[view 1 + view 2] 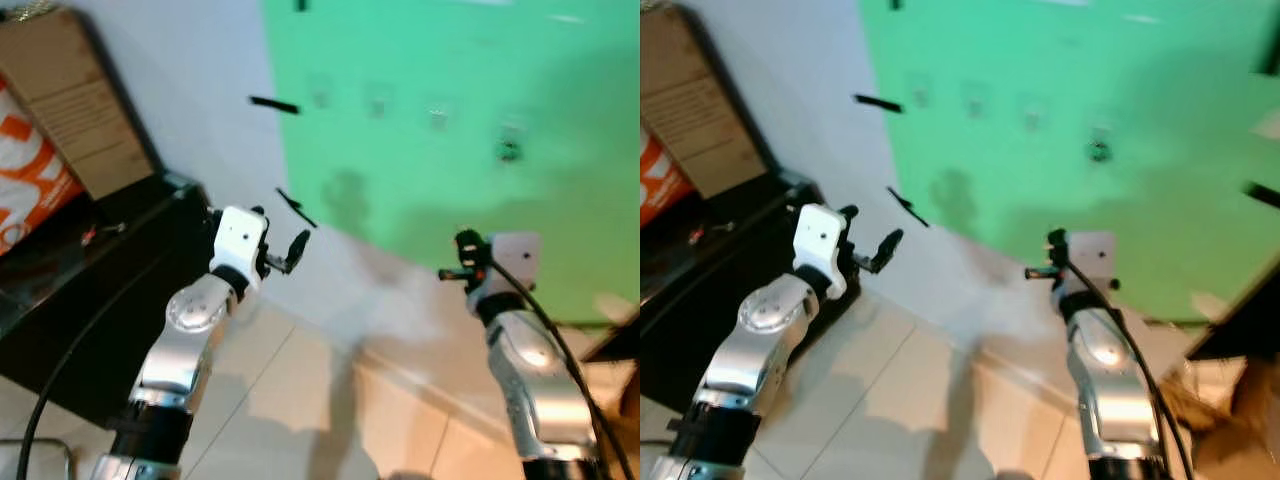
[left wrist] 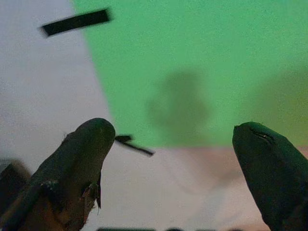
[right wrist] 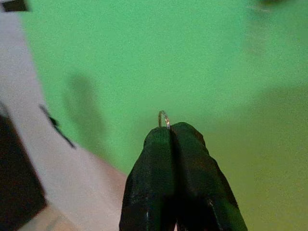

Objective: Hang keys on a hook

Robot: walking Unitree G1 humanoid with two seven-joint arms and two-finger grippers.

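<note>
Pinched between the black fingers of the right gripper (image 3: 171,129) was a thin silver key ring (image 3: 164,118) — carrying stage. Left gripper (image 2: 175,144) gaped empty. Next: lift toward the small hooks (image 1: 438,116) at twelve o'clock on the green wall panel (image 1: 450,80).

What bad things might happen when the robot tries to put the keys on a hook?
1. The right hand pinches just a thin ring peeking past its fingertips, so the keys might slip out.
2. The hooks on the green wall look small and blurry, so the ring might miss them.
3. One hook already holds something dark; aiming there could knock it off.
</note>
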